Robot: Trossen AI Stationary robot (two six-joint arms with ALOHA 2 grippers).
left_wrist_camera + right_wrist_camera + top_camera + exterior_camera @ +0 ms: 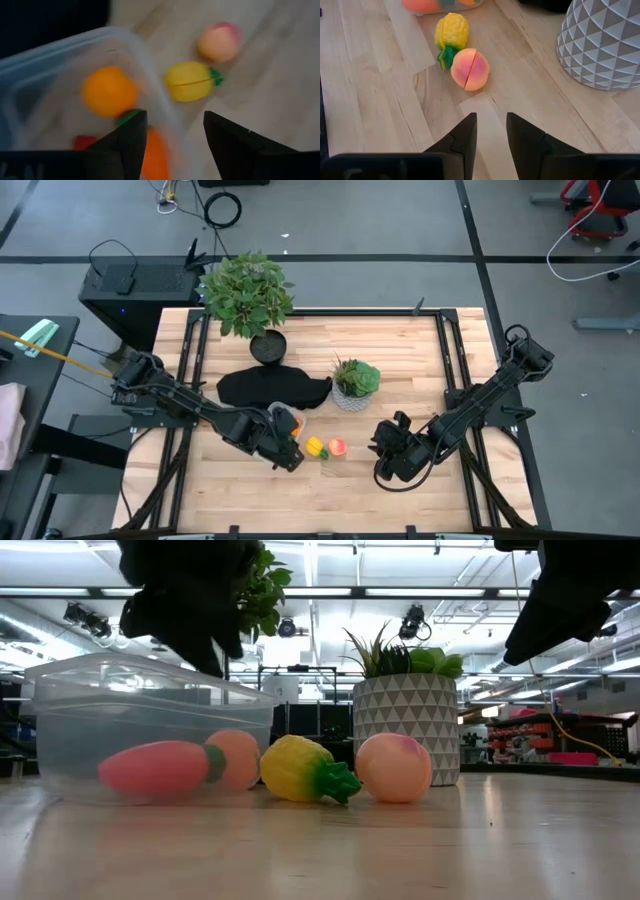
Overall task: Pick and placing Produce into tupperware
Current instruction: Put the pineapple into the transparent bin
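The clear tupperware (pixel 284 423) (pixel 150 720) (pixel 60 85) rests on its base on the table and holds a round orange (pixel 108 91), an orange carrot with a green top (pixel 160 768) and a small red piece (pixel 84 142). A yellow piece with a green stem (pixel 316 446) (pixel 451 34) and a pink-red round fruit (pixel 338 447) (pixel 470 69) lie on the table just to its right. My left gripper (pixel 175 137) hangs open over the container's right wall. My right gripper (pixel 491 134) is partly open, well above the table and to the right of the pink fruit, pointing at it.
A white patterned pot with a green plant (pixel 354 385) (pixel 602 42) stands just behind the fruits. A black cloth (pixel 270 388) and a larger leafy plant in a dark pot (pixel 250 295) lie toward the far side. Bare wood (pixel 330 495) runs along the near edge.
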